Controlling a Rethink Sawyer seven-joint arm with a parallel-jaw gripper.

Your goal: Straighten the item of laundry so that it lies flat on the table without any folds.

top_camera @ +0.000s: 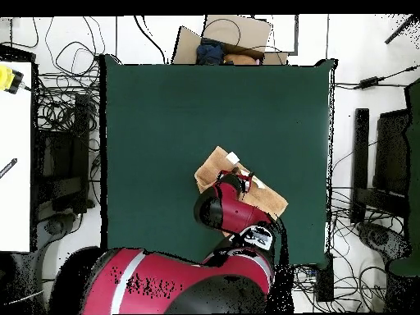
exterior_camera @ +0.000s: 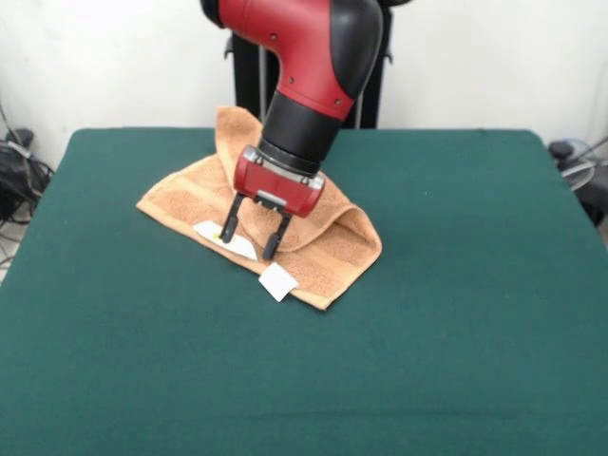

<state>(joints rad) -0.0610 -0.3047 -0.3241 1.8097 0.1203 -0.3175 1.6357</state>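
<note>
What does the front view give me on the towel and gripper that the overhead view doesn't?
Front view only: the gripper is open, its two fingers pointing down at the towel's near edge, one finger at a white tag; a second tag sticks out at the edge, and the right side is folded over.

Overhead view only: where the towel sits on the whole table, toward the robot's end, with cables around and a cardboard box beyond the far edge. The arm hides much of the towel.

Both: the towel is rumpled, not flat.
</note>
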